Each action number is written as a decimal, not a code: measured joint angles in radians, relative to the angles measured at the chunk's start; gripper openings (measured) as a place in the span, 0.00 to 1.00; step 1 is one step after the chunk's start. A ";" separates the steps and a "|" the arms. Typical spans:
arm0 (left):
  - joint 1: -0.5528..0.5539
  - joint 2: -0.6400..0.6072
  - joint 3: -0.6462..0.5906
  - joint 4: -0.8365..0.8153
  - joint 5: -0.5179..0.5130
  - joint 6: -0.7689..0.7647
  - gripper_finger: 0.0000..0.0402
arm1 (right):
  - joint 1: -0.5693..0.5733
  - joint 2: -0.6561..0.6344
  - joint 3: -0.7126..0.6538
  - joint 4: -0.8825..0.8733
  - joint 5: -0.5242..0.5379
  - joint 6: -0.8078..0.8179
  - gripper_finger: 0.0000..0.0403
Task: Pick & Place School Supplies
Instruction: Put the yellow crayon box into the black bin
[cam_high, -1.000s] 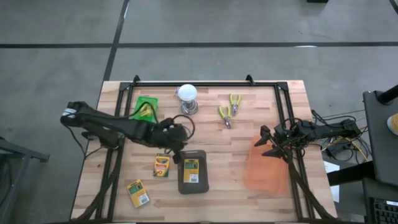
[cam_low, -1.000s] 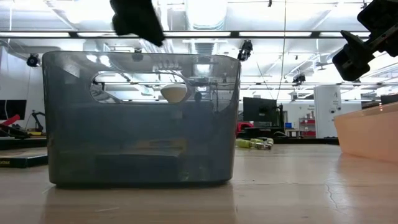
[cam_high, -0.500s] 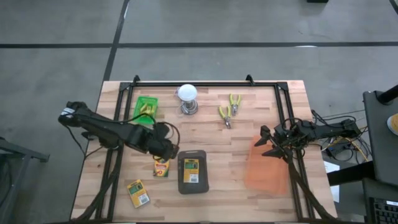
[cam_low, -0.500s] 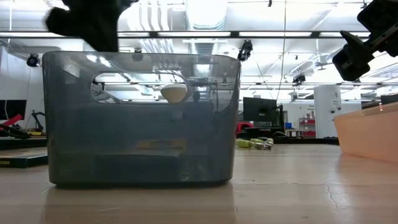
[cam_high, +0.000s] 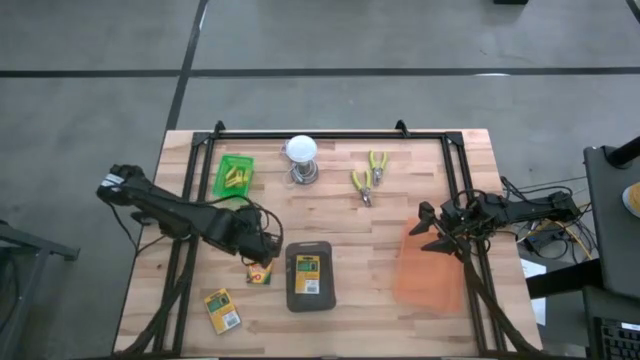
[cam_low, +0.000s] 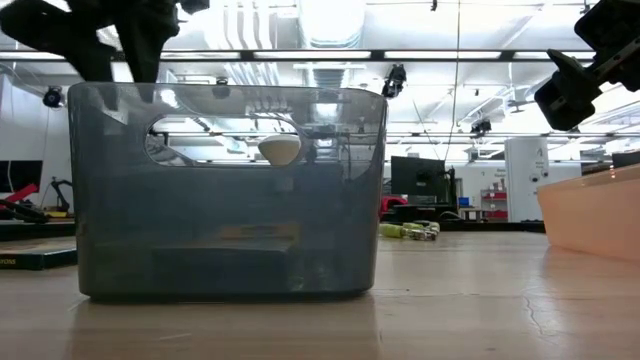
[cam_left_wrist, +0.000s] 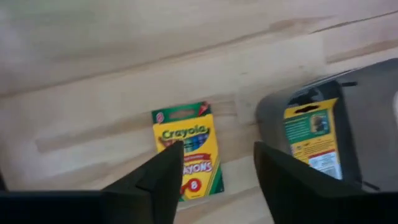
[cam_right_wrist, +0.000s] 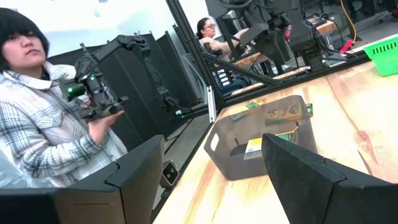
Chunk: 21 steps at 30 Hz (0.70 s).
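- Left gripper (cam_left_wrist: 211, 171): jaws parted and holding nothing, poised over the crayon box (cam_left_wrist: 189, 149) that lies flat on the worktop (cam_high: 330, 210) just beside the grey bin (cam_high: 309, 277).
- Right gripper (cam_high: 432, 231): jaws spread wide, nothing between them; waits at the worktop's right side, above the far edge of the orange tray (cam_high: 430, 268).
- Crayon box, targeted: label up, square to the left jaws in the left wrist view; not gripped.
- Second crayon box (cam_high: 222, 309): near the front left corner of the worktop, well apart from the bin.
- Third crayon box (cam_high: 306, 276): already inside the grey bin, lying flat.
- Green tray (cam_high: 233, 175): back left, holds small yellow stick pieces.
- White bulb (cam_high: 301, 152) and pliers (cam_high: 370, 176): back centre, not task items.
- Person (cam_right_wrist: 43, 112): beyond the worktop, holding a control rig.
- Risk: the box lies flat and thin; jaws closing too high would likely slide off it, or push it against the bin wall.
- Risk: the bin stands close, so one finger may strike its rim on the descent.
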 joint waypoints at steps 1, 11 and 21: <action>-0.007 0.004 0.000 -0.013 0.002 -0.023 0.53 | 0.000 0.000 0.000 0.000 0.000 0.000 0.66; -0.056 0.025 -0.001 -0.027 0.031 -0.123 0.59 | 0.000 0.000 0.000 0.000 0.000 0.000 0.64; -0.056 0.025 -0.018 -0.059 0.056 -0.298 0.59 | 0.000 0.000 0.000 0.000 0.000 0.000 0.66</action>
